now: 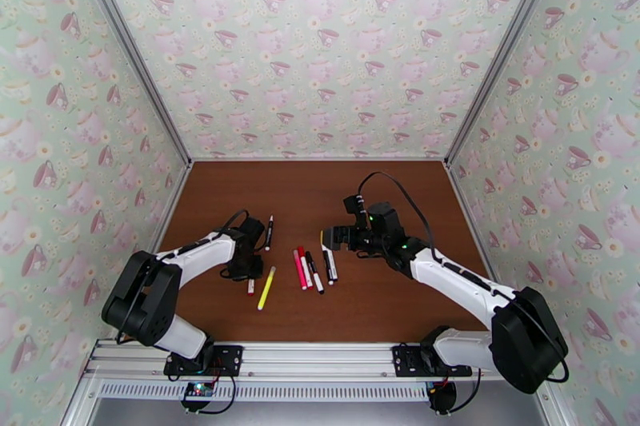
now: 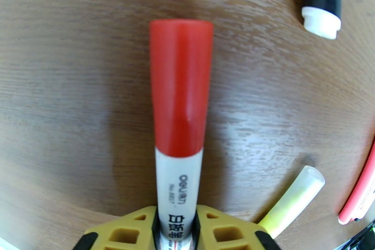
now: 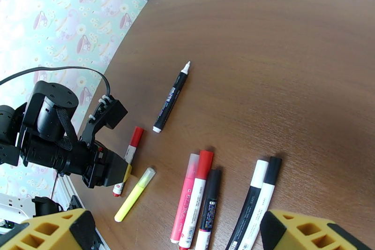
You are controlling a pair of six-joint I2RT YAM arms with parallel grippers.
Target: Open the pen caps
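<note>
1. Your left claw (image 2: 177,233) is clamped narrow on the white barrel of a red pen (image 2: 178,185), over the left part of the table (image 1: 400,180), toward its near edge
2. The red cap (image 2: 180,91) sits fully on that pen and points away from the fingers; you cannot tell whether the pen touches the wood
3. A yellow pen (image 1: 266,288) lies just right of the held one, with its pale cap on
4. A black pen (image 3: 171,97) lies apart from both, nearer the far edge, and has a pointed white tip at its far end
5. Your right claw (image 3: 178,227) stands wide and holds nothing, over the middle of the table
6. Below it five pens lie side by side: a pink pen (image 3: 185,194), a red-and-white pen (image 3: 194,204), a dark pen (image 3: 209,199) and two black-and-white pens (image 3: 262,201) that touch each other
7. All five appear to have their caps on, at the ends toward the far edge
</note>
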